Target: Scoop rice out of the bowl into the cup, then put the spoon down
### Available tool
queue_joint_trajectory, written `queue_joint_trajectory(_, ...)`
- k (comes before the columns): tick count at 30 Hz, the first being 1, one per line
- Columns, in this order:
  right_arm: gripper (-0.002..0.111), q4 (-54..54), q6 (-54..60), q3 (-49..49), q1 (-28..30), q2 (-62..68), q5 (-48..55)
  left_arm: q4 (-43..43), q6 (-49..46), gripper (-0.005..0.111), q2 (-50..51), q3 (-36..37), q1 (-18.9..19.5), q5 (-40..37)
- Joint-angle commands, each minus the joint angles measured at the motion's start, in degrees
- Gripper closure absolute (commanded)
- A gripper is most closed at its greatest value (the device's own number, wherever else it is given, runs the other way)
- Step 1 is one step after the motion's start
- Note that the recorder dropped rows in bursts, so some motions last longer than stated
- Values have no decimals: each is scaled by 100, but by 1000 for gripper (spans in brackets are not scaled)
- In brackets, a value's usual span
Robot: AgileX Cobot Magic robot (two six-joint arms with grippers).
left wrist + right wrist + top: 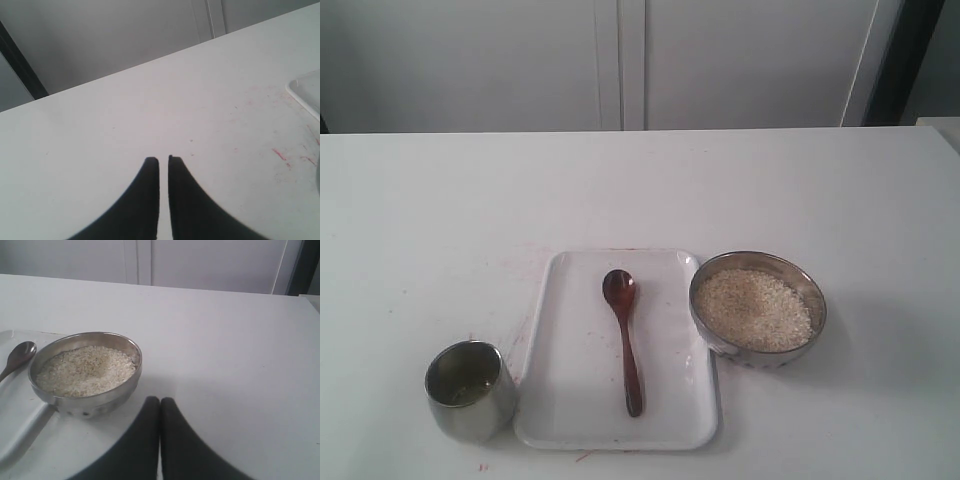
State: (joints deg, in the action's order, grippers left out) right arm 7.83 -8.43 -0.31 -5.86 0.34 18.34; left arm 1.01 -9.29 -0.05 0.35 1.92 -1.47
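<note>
Your cup (470, 390) sits just left of the tray (560, 400), where the spoon (625, 340) lies flat; the bowl (760, 256) of rice (753, 308) crowds its right edge. Left gripper (159, 159) and right gripper (160, 399) are pinched narrow, empty. A poor grip on that slim handle could spill grains.

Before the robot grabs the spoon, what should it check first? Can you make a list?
1. Spoon free to grab: ok, it lies alone on the tray.
2. Rice in the bowl: ok, plenty.
3. Cup upright: ok, standing beside the tray.
4. Cup empty: cannot tell, its inside is shiny and dim.
5. Left claw open: not ok, shut but for a slim gap, holding nothing.
6. Right claw open: not ok, shut, holding nothing.
</note>
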Motion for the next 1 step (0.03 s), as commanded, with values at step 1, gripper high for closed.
queue_joint_trajectory(1, 108, 39, 74, 31, 28, -34, -41, -50, 8, 92, 5, -35, -39, 33)
